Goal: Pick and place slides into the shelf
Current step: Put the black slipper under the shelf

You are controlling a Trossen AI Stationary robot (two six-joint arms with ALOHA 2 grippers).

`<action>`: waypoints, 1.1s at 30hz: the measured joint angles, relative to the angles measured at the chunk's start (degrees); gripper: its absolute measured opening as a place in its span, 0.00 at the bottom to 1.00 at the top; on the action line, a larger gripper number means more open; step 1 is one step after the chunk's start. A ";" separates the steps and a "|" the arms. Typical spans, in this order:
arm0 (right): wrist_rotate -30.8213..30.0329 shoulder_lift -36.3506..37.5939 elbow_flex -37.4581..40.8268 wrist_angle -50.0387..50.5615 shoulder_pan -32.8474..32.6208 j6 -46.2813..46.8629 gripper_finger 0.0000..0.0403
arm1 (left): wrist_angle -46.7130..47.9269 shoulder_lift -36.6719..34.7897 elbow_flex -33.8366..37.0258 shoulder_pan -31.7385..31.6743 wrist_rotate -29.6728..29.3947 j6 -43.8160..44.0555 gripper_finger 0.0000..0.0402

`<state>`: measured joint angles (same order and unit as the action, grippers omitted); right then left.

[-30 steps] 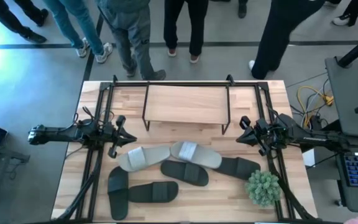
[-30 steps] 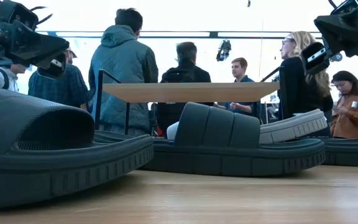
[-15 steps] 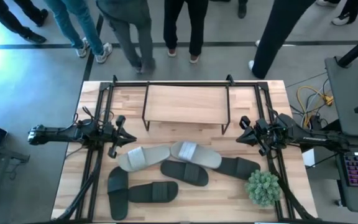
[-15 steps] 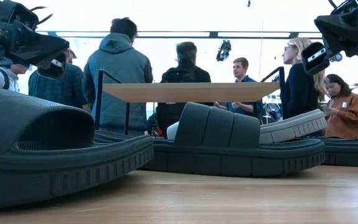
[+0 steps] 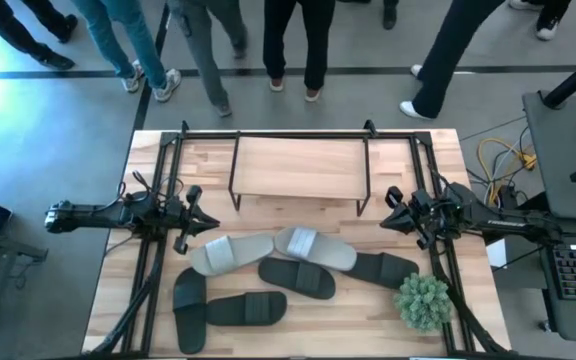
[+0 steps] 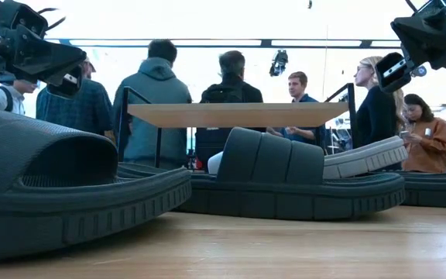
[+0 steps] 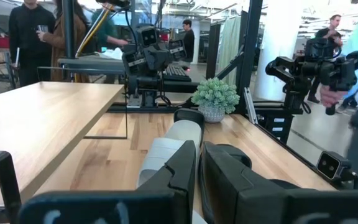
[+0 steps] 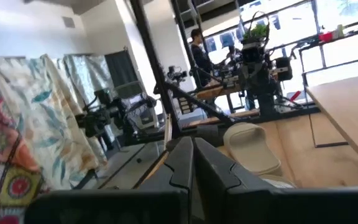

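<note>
The shelf (image 5: 298, 166) stands at the table's far middle, a light wood plank on thin black legs. In front of it lie several slides flat on their soles. Two light grey ones (image 5: 230, 253) (image 5: 315, 247) lie side by side; the dark ones lie nearer: (image 5: 298, 278), (image 5: 383, 268), (image 5: 190, 308), (image 5: 247, 308). My left gripper (image 5: 208, 222) hovers shut, left of the shelf and above the left light slide (image 7: 166, 149). My right gripper (image 5: 386, 220) hovers shut, right of the shelf. Both hang high in the low view (image 6: 68, 66) (image 6: 389, 74).
A potted green plant (image 5: 423, 300) stands at the near right corner beside a dark slide. Black tube framing (image 5: 158, 250) runs along both table sides and the far edge. People stand beyond the far edge. Bare wood lies between shelf and slides.
</note>
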<state>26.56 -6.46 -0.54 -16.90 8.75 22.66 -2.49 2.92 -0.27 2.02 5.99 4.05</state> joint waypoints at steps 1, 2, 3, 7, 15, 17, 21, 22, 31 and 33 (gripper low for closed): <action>-1.49 0.00 0.00 -1.08 0.00 1.12 0.02 | 0.01 0.00 0.00 -0.02 -0.01 0.00 0.04; -3.01 0.00 0.00 -2.49 0.00 3.00 0.02 | 0.01 -0.02 0.00 -0.02 0.01 0.00 0.04; -4.34 0.00 0.00 -4.13 0.00 6.19 0.02 | -0.01 -0.02 0.00 -0.02 0.00 0.00 0.04; -10.52 0.02 0.00 -9.56 0.02 29.81 0.02 | 0.00 -0.02 0.00 0.00 -0.01 0.00 0.04; -22.56 0.00 0.00 -18.89 0.48 31.03 0.02 | -0.01 0.01 0.00 -0.01 0.00 0.00 0.04; -26.44 0.04 0.00 -21.23 0.37 31.66 0.02 | 0.01 -0.02 0.00 0.00 -0.01 0.00 0.04; -25.88 -2.07 -0.04 -26.77 -0.55 31.03 0.02 | 0.02 -0.07 0.00 -0.01 0.00 0.00 0.04; -26.00 -2.91 -0.03 -27.84 -0.47 32.34 0.02 | -0.10 0.01 0.00 -0.01 -0.01 0.00 0.04; -30.01 -21.86 -24.70 21.62 -5.59 43.09 0.11 | -0.08 0.40 0.00 0.00 -0.01 0.00 0.04; -30.58 -27.93 -32.91 35.30 -7.20 44.32 0.16 | 0.07 0.41 0.00 0.00 -0.01 0.00 0.04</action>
<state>-4.02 -34.39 -33.44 18.40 1.55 66.98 -2.42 3.33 -0.27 2.02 5.98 4.05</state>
